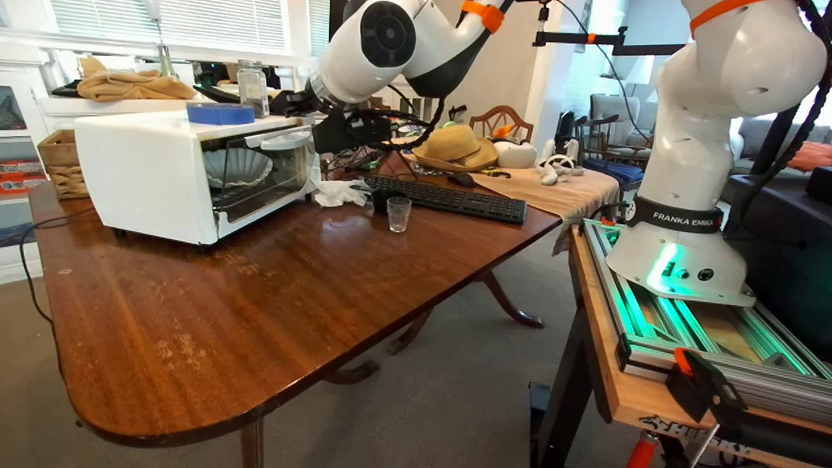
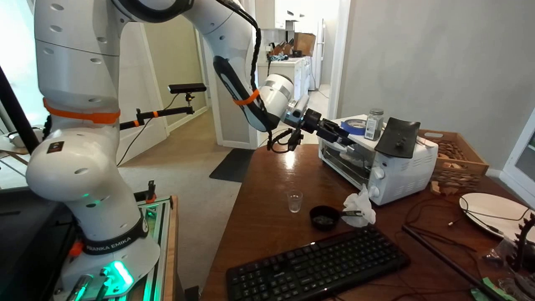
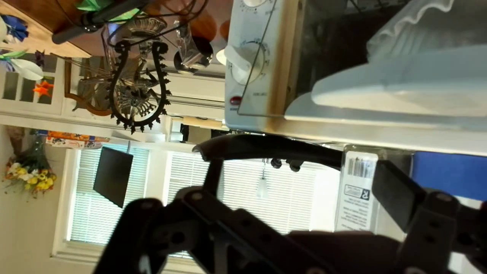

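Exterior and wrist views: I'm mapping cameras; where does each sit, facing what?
In an exterior view: near a corner of the brown wooden table, facing the white boxy toaster oven; white robot arm shows.
In an exterior view: near the black rectangular keyboard, facing the oven's knob end; arm shows.
Wrist view: on the arm, inverted, facing the oven's front; black fingers show.
Both exterior views share oven, keyboard, arm.
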`<state>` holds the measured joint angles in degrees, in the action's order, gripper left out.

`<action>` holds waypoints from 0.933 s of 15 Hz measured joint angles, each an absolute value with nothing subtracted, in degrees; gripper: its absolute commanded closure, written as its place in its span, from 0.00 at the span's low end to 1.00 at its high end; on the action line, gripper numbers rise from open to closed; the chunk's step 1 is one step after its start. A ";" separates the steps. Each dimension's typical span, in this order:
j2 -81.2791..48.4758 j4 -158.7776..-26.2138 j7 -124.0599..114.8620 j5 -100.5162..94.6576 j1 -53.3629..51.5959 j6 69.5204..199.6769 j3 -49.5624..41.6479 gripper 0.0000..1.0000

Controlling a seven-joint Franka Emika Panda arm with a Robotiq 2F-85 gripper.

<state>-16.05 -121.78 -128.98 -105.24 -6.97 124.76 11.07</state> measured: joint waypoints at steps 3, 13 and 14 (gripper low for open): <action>-17.24 -122.11 -129.19 -104.99 -7.21 125.85 11.49 0.00; -16.79 -131.54 -132.80 -105.41 -15.60 111.91 16.94 0.00; -16.78 -131.87 -132.85 -105.46 -15.96 111.12 17.17 0.00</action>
